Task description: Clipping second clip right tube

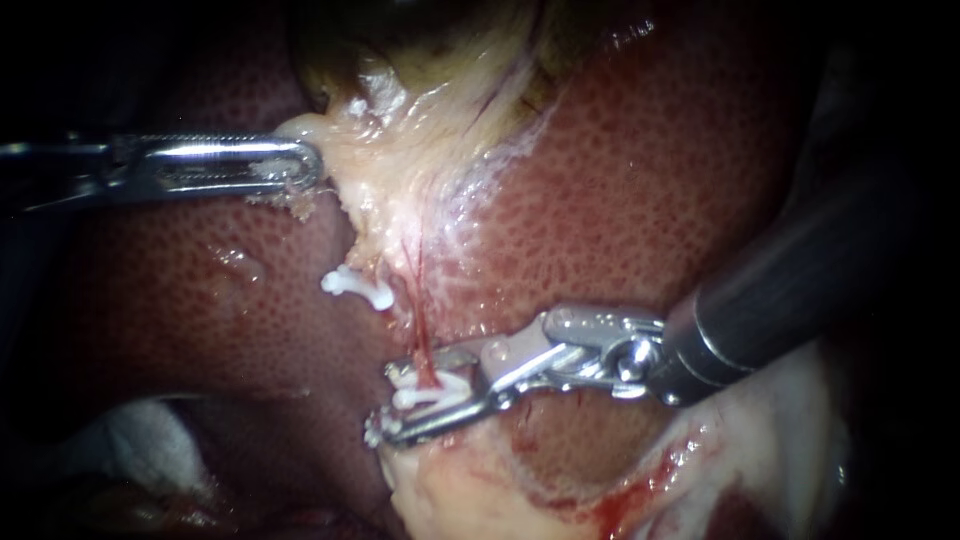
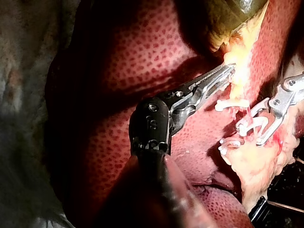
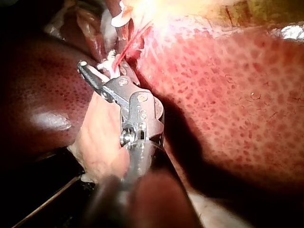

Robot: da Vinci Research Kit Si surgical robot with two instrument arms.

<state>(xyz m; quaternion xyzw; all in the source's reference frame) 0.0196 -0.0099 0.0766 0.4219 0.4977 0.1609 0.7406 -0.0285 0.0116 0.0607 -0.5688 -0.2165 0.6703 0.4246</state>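
My right instrument (image 1: pixel 383 403) comes in from the right, its jaws holding a white clip (image 1: pixel 422 396) astride a thin red tube (image 1: pixel 421 335) that runs down from the pale tissue. In the left wrist view the same jaws (image 2: pixel 256 127) stand apart with the clip (image 2: pixel 251 124) between them. Another white clip (image 1: pixel 355 285) sits on a pale tube up and to the left. A further white piece (image 1: pixel 376 431) shows at the lower jaw's tip. My left instrument (image 1: pixel 305 165) is shut on pale tissue (image 1: pixel 300 128) beside the gallbladder (image 1: pixel 400 40) and holds it leftward.
Dark red liver (image 1: pixel 620 200) surrounds the site. Pale fatty tissue with some blood (image 1: pixel 470 490) lies below the right jaws. White gauze (image 1: pixel 140 440) shows at the lower left. The right shaft (image 1: pixel 780 290) crosses the liver's right side.
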